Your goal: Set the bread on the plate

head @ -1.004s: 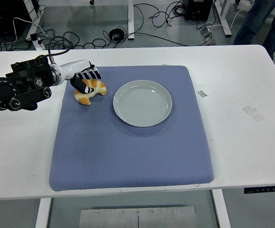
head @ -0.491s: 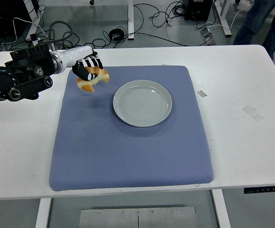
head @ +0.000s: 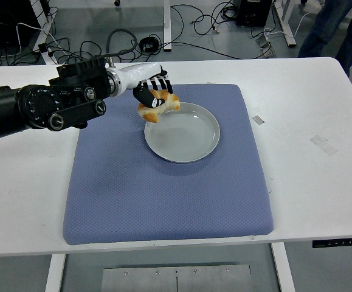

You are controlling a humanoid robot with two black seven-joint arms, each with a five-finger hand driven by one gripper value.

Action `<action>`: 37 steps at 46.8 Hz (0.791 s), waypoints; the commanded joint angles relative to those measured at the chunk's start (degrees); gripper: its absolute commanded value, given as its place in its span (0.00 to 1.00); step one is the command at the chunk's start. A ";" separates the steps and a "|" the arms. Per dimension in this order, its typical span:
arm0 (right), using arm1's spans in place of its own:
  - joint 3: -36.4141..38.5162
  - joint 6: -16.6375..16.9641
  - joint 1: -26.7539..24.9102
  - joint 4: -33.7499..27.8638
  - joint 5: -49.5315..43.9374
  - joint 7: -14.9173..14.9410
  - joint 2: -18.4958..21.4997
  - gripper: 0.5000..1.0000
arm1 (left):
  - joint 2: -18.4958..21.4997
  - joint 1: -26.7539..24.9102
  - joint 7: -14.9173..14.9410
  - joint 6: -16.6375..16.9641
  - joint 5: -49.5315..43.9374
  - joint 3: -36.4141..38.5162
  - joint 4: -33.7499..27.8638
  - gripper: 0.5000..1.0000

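Note:
My left hand [head: 152, 92] is shut on a golden-brown bread roll [head: 160, 106] and holds it in the air over the left rim of the plate. The round grey plate [head: 182, 132] lies on the blue mat and holds nothing. The black left arm reaches in from the left edge across the table. The right arm is out of view.
A blue textured mat [head: 163, 182] covers the middle of the white table [head: 309, 121]. Small tape strips [head: 323, 145] lie on the table to the right of the mat. A person's legs [head: 337, 27] stand beyond the far right corner. Cables lie on the floor behind.
My left hand lifted the bread off the mat's left part and carried it to the right, up to the plate's left rim.

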 commanded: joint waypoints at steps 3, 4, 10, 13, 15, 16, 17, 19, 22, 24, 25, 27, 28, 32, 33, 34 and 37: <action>0.00 0.00 0.01 0.00 0.00 0.00 0.00 1.00 | -2.00 -0.60 0.09 -0.16 0.01 0.36 0.01 0.00; -0.09 0.00 0.01 0.00 0.00 0.00 0.00 1.00 | -2.35 -0.51 0.00 -0.16 0.01 0.45 0.01 0.00; -0.09 0.00 0.01 0.00 0.00 0.00 0.00 1.00 | -3.75 0.10 0.00 -0.07 0.09 0.72 0.01 0.00; 0.00 0.00 0.01 0.00 0.00 0.00 0.00 1.00 | -3.84 0.45 0.00 -0.07 0.18 0.80 0.10 0.00; 0.00 0.00 0.01 0.00 0.00 0.00 0.00 1.00 | -3.93 0.45 0.00 -0.07 0.18 0.80 0.10 0.00; 0.00 0.00 0.01 0.00 0.00 0.00 0.00 1.00 | -4.02 0.45 0.00 -0.07 0.27 0.80 0.10 0.00; 0.00 0.00 0.01 0.00 0.00 0.00 0.00 1.00 | -4.19 0.45 0.09 -0.07 0.27 0.80 0.10 0.00; 0.00 0.00 0.01 0.00 0.00 0.00 0.00 1.00 | -4.55 0.45 0.09 -0.07 0.27 0.89 0.10 0.00; 0.00 0.00 0.01 0.00 0.00 0.00 0.00 1.00 | -4.72 0.45 0.09 -0.07 0.36 0.89 0.01 0.00; 0.00 0.00 0.01 0.00 0.00 0.00 0.00 1.00 | -4.81 0.54 0.09 -0.07 0.36 0.89 0.01 0.00; 0.00 0.00 0.01 0.00 0.00 0.00 0.00 1.00 | -4.90 0.54 0.09 -0.07 0.36 0.89 0.01 0.00; 0.00 0.00 0.01 0.00 0.00 0.00 0.00 1.00 | -4.99 0.63 0.09 -0.07 0.53 0.98 -0.08 0.00; 0.00 0.00 0.01 0.00 0.00 0.00 0.00 1.00 | -5.07 0.54 0.09 -0.07 0.53 1.15 -0.17 0.00; 0.00 0.00 0.01 0.00 0.00 0.00 0.00 1.00 | -5.42 0.63 0.09 -0.07 0.53 2.12 -0.17 0.00; 0.00 0.00 0.01 0.00 0.00 0.00 0.00 1.00 | -5.43 0.54 0.00 -0.07 0.53 2.12 -0.17 0.00; 0.00 0.00 0.01 0.00 0.00 0.00 0.00 1.00 | -5.43 0.54 0.00 -0.07 0.53 2.12 -0.17 0.00; 0.00 0.00 0.01 0.00 0.00 0.00 0.00 1.00 | -5.43 0.54 0.00 -0.07 0.53 2.12 -0.17 0.00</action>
